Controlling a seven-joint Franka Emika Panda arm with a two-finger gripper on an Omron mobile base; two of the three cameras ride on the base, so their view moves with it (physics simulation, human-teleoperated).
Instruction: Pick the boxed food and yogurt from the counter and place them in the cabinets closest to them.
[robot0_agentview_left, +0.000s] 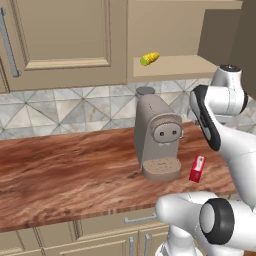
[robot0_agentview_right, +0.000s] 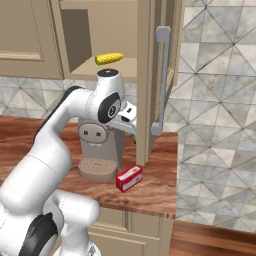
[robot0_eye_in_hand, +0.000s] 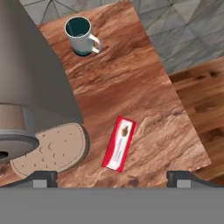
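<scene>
- The kitchen has a long reddish-brown wood-grain surface (robot0_agentview_left: 70, 165) over beige drawers, a tiled backsplash behind it, and beige upper cabinets (robot0_agentview_right: 145, 75) above; one cabinet stands open, its door swung out over the end of the surface.
- The boxed food (robot0_eye_in_hand: 119, 143), a small red box with a pale label, stands on the surface just beside the coffee machine (robot0_agentview_left: 157, 137), on the side toward the surface's end and a little in front of the machine's drip tray.
- The end effector (robot0_eye_in_hand: 111, 178) hangs above the box with its fingertips spread wide and nothing between them; the hand view looks straight down on the box.
- Risk: the box is narrow and sits near the machine's base, so a descent that drifts toward the machine could bump it, or one fingertip could land on the box top and tip it over.
- Risk: the box is not far from the surface's end and front edge; a glancing push could slide it off toward the floor.
- Risk: lifting it to the shelf, the arm could catch the open door or its bar handle (robot0_agentview_right: 161, 80).
- Containers: the open cabinet's shelf holds a yellow corn cob (robot0_agentview_right: 109, 58); a white mug (robot0_eye_in_hand: 81, 36) beyond the coffee machine looks empty inside.
</scene>
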